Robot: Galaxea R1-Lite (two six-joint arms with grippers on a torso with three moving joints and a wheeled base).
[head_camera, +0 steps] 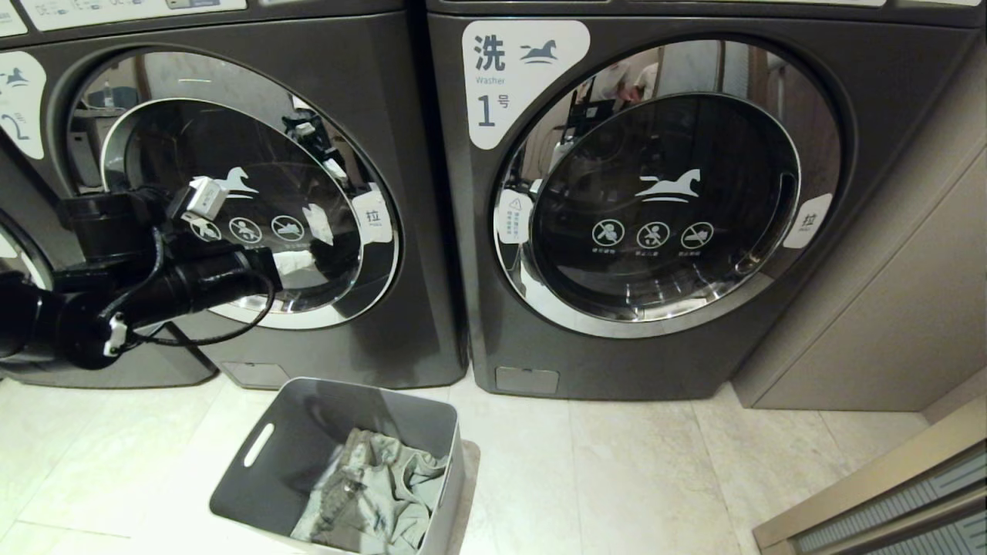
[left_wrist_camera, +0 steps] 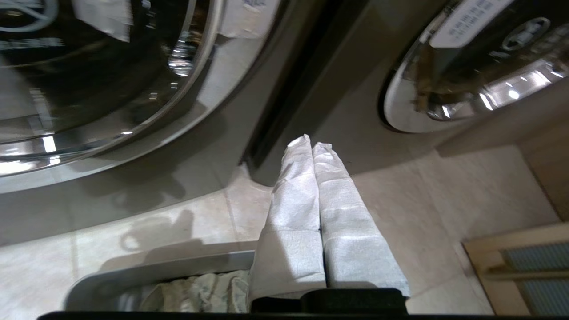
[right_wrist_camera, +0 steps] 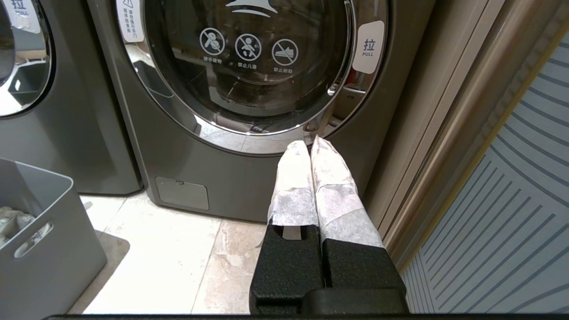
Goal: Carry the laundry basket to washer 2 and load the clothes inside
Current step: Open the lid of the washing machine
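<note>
- The left arm point(head_camera: 154, 285) is black and reaches from the left side across the front of washer 2 point(head_camera: 385, 154), level with the low part of its round door.
- The left gripper point(left_wrist_camera: 311, 144) is clenched with nothing in it. Its 2 fingers point(left_wrist_camera: 293, 200) are pressed flat together and wrapped in white cloth tape.
- It hangs in the air above the far rim of the basket point(head_camera: 254, 493) and points at the dark gap between the 2 washers.
- The right gripper point(right_wrist_camera: 306, 144) is clenched and empty too. It sits low and points at the bottom of washer 1 point(head_camera: 771, 362), near the tan wall panel point(head_camera: 887, 308).
- The basket stands on the floor point(head_camera: 655, 478), just in front of washer 2 and near the gap between the machines.
- It is a grey plastic tub with smooth walls, round corners and a thin slot handle point(head_camera: 259, 445).
- The clothes point(head_camera: 370, 501) lie crumpled in the bottom of the basket. They are pale green-grey with seams.
- Both washers are dark grey with shiny silver rings around round glass doors, and both doors are closed.
- The floor is pale, glossy stone tile.
</note>
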